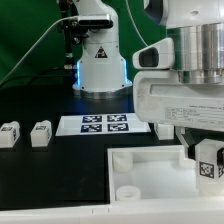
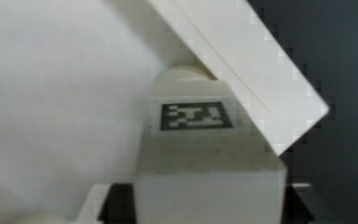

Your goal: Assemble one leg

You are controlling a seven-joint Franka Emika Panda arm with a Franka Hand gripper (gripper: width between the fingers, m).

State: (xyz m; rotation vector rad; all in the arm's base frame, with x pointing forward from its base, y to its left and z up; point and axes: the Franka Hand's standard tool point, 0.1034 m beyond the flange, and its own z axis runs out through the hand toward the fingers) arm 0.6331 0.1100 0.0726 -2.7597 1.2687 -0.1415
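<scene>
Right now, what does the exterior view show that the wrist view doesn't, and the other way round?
Only the exterior view shows two loose legs, one beside the other, on the black table at its left, the marker board and a second robot base behind.

Only the wrist view shows, close up, the tip of the held leg right against the tabletop's edge.

Both show the gripper with its jaws shut on a tagged leg at the white tabletop.
</scene>
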